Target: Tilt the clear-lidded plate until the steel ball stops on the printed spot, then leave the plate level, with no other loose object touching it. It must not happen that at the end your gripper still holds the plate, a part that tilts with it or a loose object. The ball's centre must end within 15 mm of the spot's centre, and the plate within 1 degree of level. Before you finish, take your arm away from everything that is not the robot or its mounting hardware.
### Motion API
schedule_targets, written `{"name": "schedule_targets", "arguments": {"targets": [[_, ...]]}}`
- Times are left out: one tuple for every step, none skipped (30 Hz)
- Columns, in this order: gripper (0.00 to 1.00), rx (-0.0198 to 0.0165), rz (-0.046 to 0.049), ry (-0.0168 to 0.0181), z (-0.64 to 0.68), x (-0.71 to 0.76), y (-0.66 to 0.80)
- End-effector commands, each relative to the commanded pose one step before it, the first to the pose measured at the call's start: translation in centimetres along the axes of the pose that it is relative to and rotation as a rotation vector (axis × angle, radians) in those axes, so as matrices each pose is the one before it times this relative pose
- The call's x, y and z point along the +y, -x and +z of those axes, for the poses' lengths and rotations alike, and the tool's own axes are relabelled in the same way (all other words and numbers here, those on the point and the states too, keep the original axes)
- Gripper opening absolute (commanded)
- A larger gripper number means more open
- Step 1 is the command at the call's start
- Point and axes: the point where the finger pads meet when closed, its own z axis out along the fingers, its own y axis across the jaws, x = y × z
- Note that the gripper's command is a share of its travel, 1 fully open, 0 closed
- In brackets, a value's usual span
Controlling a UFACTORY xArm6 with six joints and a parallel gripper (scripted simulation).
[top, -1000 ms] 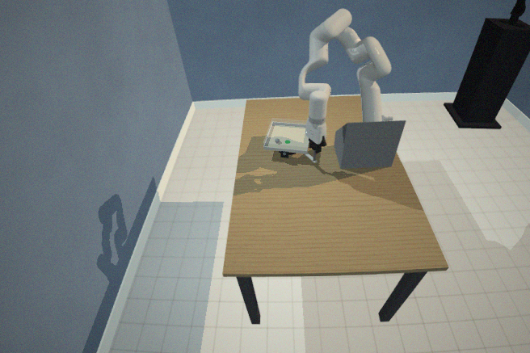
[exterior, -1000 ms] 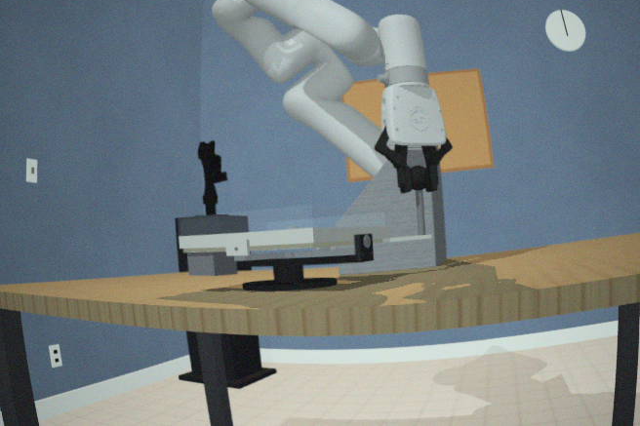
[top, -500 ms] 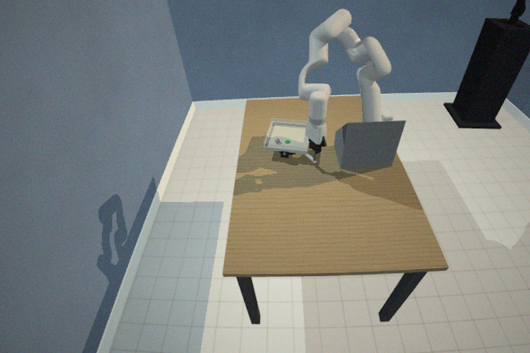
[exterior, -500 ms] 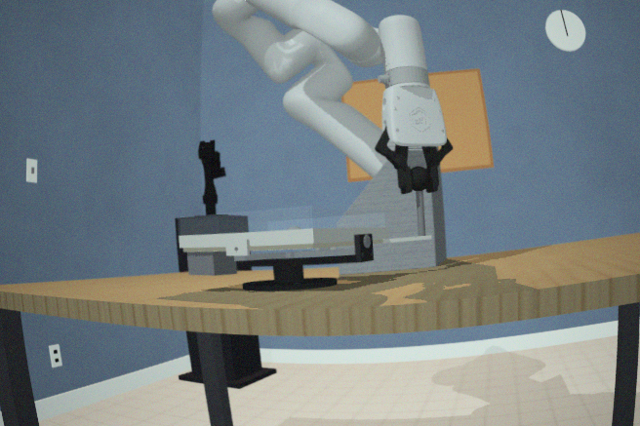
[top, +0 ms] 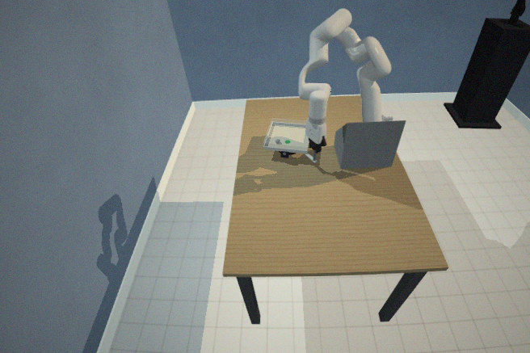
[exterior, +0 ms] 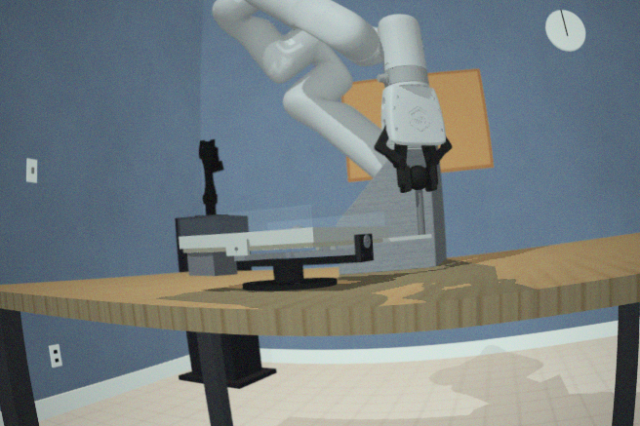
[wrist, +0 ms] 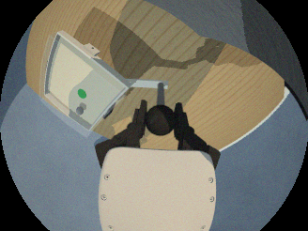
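Observation:
The clear-lidded plate sits on a black pivot stand at the table's far left; it also shows in the side view and the wrist view. The green spot is printed near the plate's middle. The steel ball rests just beside the spot, apart from it, in the wrist view. My gripper is shut on the black knob of a thin upright handle rod that joins a white tab on the plate's edge. The plate looks close to level.
A large grey box stands right of the gripper, close to it. A small grey block lies right under the plate's far end; I cannot tell whether it touches. A black pedestal stands on the floor at the back right.

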Motion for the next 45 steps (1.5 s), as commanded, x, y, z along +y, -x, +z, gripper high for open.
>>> {"name": "schedule_targets", "arguments": {"targets": [[0.0, 0.00015, 0.00045, 0.00083, 0.019, 0.036, -0.012], [0.0, 0.0, 0.0, 0.0, 0.03, 0.013, 0.005], [0.0, 0.0, 0.0, 0.0, 0.03, 0.013, 0.005], [0.0, 0.0, 0.0, 0.0, 0.03, 0.013, 0.005], [0.0, 0.0, 0.0, 0.0, 0.019, 0.008, 0.002], [0.0, 0.0, 0.0, 0.0, 0.019, 0.008, 0.002], [0.0, 0.0, 0.0, 0.0, 0.019, 0.008, 0.002], [0.0, 0.0, 0.0, 0.0, 0.019, 0.008, 0.002], [0.0, 0.0, 0.0, 0.0, 0.019, 0.008, 0.002], [0.0, 0.0, 0.0, 0.0, 0.019, 0.008, 0.002], [0.0, 0.0, 0.0, 0.0, 0.0, 0.0, 0.0], [0.0, 0.0, 0.0, 0.0, 0.0, 0.0, 0.0], [0.0, 0.0, 0.0, 0.0, 0.0, 0.0, 0.0], [0.0, 0.0, 0.0, 0.0, 0.0, 0.0, 0.0], [0.0, 0.0, 0.0, 0.0, 0.0, 0.0, 0.0], [0.0, 0.0, 0.0, 0.0, 0.0, 0.0, 0.0], [0.0, 0.0, 0.0, 0.0, 0.0, 0.0, 0.0], [0.0, 0.0, 0.0, 0.0, -0.017, -0.007, -0.022], [0.0, 0.0, 0.0, 0.0, -0.017, -0.007, -0.022], [0.0, 0.0, 0.0, 0.0, -0.017, -0.007, -0.022], [0.0, 0.0, 0.0, 0.0, -0.017, -0.007, -0.022], [0.0, 0.0, 0.0, 0.0, -0.025, -0.011, -0.021], [0.0, 0.0, 0.0, 0.0, -0.025, -0.011, -0.021], [0.0, 0.0, 0.0, 0.0, -0.025, -0.011, -0.021], [0.0, 0.0, 0.0, 0.0, -0.025, -0.011, -0.021], [0.0, 0.0, 0.0, 0.0, -0.025, -0.011, -0.021], [0.0, 0.0, 0.0, 0.0, -0.025, -0.011, -0.021], [0.0, 0.0, 0.0, 0.0, 0.0, 0.0, 0.0], [0.0, 0.0, 0.0, 0.0, 0.0, 0.0, 0.0], [0.0, 0.0, 0.0, 0.0, 0.0, 0.0, 0.0], [0.0, 0.0, 0.0, 0.0, 0.0, 0.0, 0.0], [0.0, 0.0, 0.0, 0.0, 0.0, 0.0, 0.0], [0.0, 0.0, 0.0, 0.0, 0.0, 0.0, 0.0], [0.0, 0.0, 0.0, 0.0, 0.0, 0.0, 0.0], [0.0, 0.0, 0.0, 0.0, 0.021, 0.009, 0.031], [0.0, 0.0, 0.0, 0.0, 0.021, 0.009, 0.031], [0.0, 0.0, 0.0, 0.0, 0.021, 0.009, 0.031], [0.0, 0.0, 0.0, 0.0, 0.021, 0.009, 0.031], [0.0, 0.0, 0.0, 0.0, 0.029, 0.012, 0.004], [0.0, 0.0, 0.0, 0.0, 0.029, 0.012, 0.004], [0.0, 0.0, 0.0, 0.0, 0.029, 0.012, 0.004], [0.0, 0.0, 0.0, 0.0, 0.029, 0.012, 0.004], [0.0, 0.0, 0.0, 0.0, 0.029, 0.012, 0.004], [0.0, 0.0, 0.0, 0.0, 0.029, 0.012, 0.004], [0.0, 0.0, 0.0, 0.0, 0.0, 0.0, 0.0]]}}
